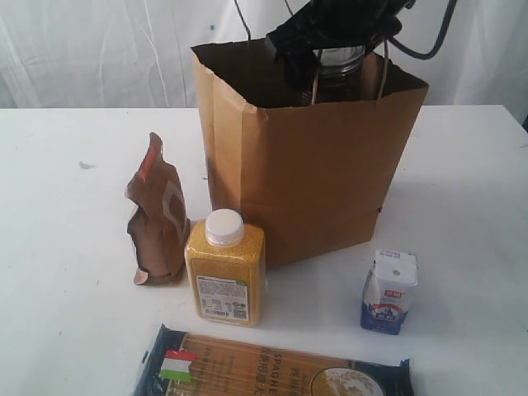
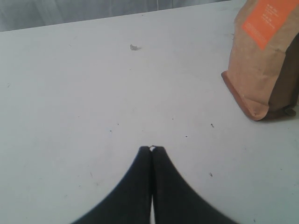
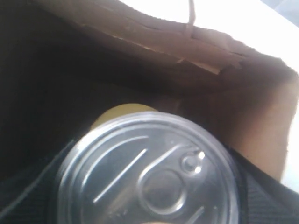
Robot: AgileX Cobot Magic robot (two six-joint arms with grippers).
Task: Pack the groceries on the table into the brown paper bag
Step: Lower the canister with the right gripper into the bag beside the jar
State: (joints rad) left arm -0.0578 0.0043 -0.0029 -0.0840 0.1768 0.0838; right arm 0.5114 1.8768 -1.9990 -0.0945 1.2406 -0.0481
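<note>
My right gripper (image 1: pixel 334 49) is shut on the silver-lidded dark jar (image 1: pixel 338 73) and holds it in the mouth of the brown paper bag (image 1: pixel 305 165). In the right wrist view the silver lid (image 3: pixel 149 172) fills the frame, with a tan lid (image 3: pixel 122 112) below it inside the bag (image 3: pixel 252 121). On the table (image 1: pixel 66 223) stand the brown pouch (image 1: pixel 157 219), the yellow bottle (image 1: pixel 224 272) and the white-blue carton (image 1: pixel 389 290). The spaghetti pack (image 1: pixel 272 367) lies at the front. My left gripper (image 2: pixel 152 149) is shut and empty, low over the table near the pouch (image 2: pixel 264 56).
A tiny white lump (image 1: pixel 85 164) lies on the table left of the pouch, also seen ahead of my left gripper as a small white lump (image 2: pixel 135 47). A white curtain hangs behind the table. The bag's handle (image 3: pixel 190 14) loops over its far rim.
</note>
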